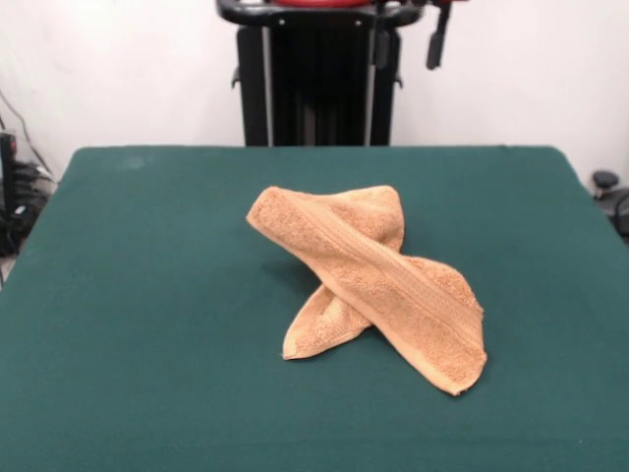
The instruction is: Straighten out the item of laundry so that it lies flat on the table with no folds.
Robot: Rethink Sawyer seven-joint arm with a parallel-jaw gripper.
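Observation:
The item of laundry [378, 285] is an orange-tan terry towel lying crumpled near the middle of the table [147, 295], which has a dark green top. It is twisted into two crossing lobes. One long fold with a ribbed band runs from upper left to lower right. A shorter end [316, 332] sticks out from under it toward the lower left. Only red and black parts of the arm [324, 10] show at the top edge, well behind the towel. The gripper's dark fingers hang open among them.
The black pedestal [319, 88] stands behind the table's far edge against a white wall. Cables and dark gear [15, 197] sit off the table's left side. A dark object [607, 187] sits off the right side.

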